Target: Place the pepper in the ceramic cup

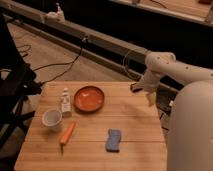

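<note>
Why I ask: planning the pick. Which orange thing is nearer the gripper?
The round orange plate; the slim pepper lies farther left, away from the gripper at the table's right edge.

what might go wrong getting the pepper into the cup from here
1. The pincer hangs at the edge of the table, far from the pepper; reaching across may clip the plate.
2. The bottle stands close beside the cup and could get knocked over during the drop.

Wood-plank table (137, 131), glossy orange plate (89, 98), smooth white end effector (151, 99) at right edge
</note>
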Controlling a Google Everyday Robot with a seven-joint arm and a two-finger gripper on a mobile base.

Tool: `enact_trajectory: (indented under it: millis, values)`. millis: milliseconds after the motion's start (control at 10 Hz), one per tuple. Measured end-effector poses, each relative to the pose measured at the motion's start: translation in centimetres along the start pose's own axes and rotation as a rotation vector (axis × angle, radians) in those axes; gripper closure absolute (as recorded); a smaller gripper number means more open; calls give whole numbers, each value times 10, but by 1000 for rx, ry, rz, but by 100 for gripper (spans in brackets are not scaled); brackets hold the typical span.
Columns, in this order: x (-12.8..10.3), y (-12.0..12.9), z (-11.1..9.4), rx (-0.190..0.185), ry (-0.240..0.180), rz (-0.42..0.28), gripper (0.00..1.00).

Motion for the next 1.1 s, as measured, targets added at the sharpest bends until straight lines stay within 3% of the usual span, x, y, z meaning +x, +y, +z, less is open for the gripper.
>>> enact_trajectory:
  millis: [900, 1100]
  values:
    - [1, 0, 0, -1, 2, -1, 20]
    - [1, 0, 5, -21, 3, -7, 20]
